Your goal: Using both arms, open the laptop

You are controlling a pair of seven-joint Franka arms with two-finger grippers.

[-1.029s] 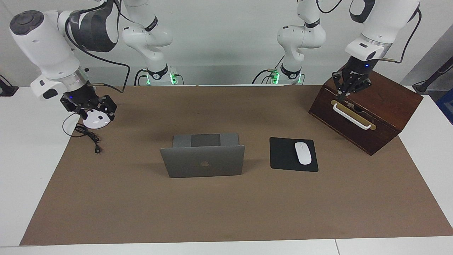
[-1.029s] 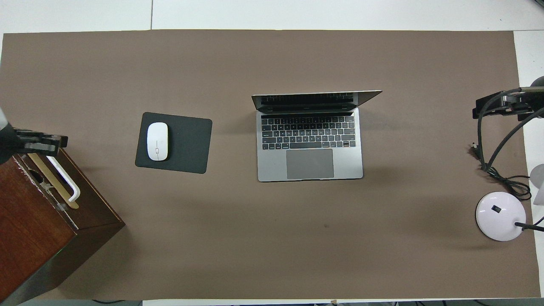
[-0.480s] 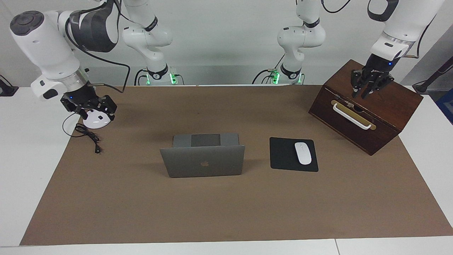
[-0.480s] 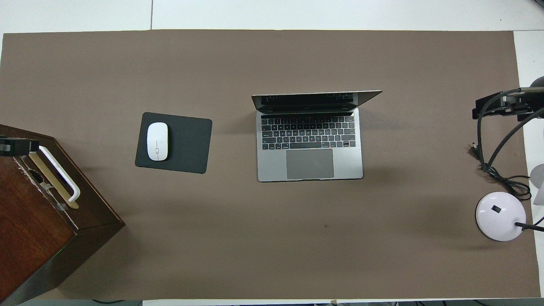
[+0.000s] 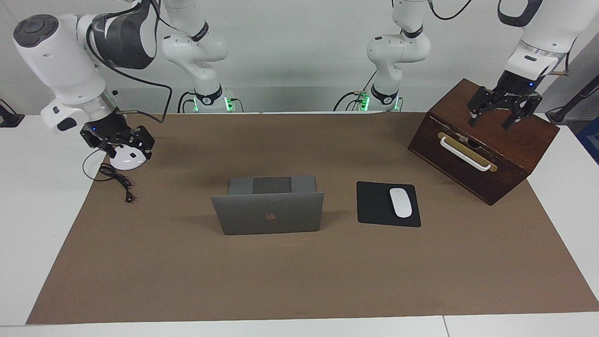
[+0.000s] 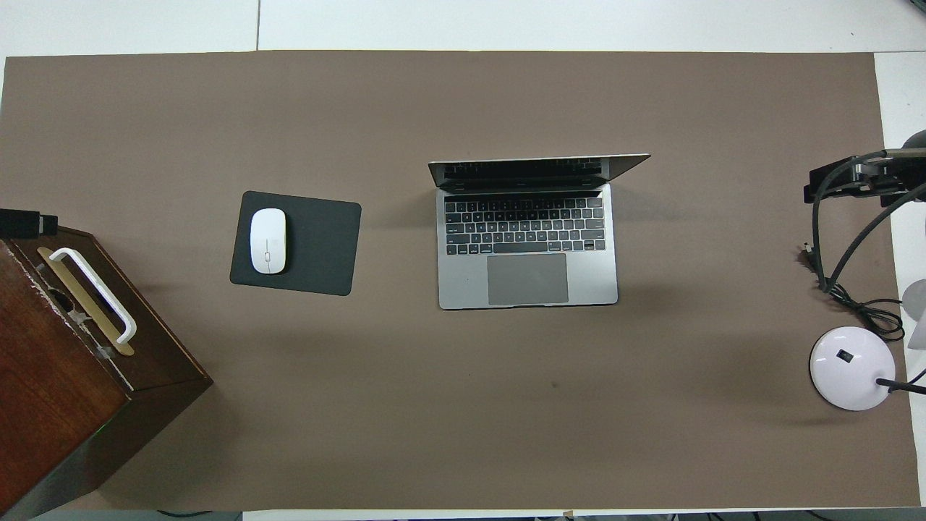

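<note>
— Since the lid faces the high camera across the table, what does that view hide?

— Most of the keyboard. The laptop (image 5: 267,206) stands open in the middle of the brown mat (image 5: 299,281), its lid upright with the logo toward the camera; only a strip of the base shows above the lid. The left gripper (image 5: 499,116) hangs over the wooden box (image 5: 486,140), fingers spread apart and holding nothing. The right gripper (image 5: 122,145) hovers over the white round lamp base (image 5: 127,160) and covers part of it; whether its fingers are parted, I cannot tell. Both upper arms are cut off by the frame's top.

— And from overhead?

— There the keyboard and trackpad are plain, while the screen is only a thin sliver. The left gripper (image 6: 27,223) is just a dark tip at the frame's edge, above the box (image 6: 65,391), which is itself cropped. The right gripper (image 6: 854,177) is half out of frame, near the cable (image 6: 846,293). The mouse pad (image 6: 318,246) with its mouse (image 6: 268,240) lies beside the laptop (image 6: 527,246), toward the left arm's end. Bare mat surrounds the laptop on every edge.
</note>
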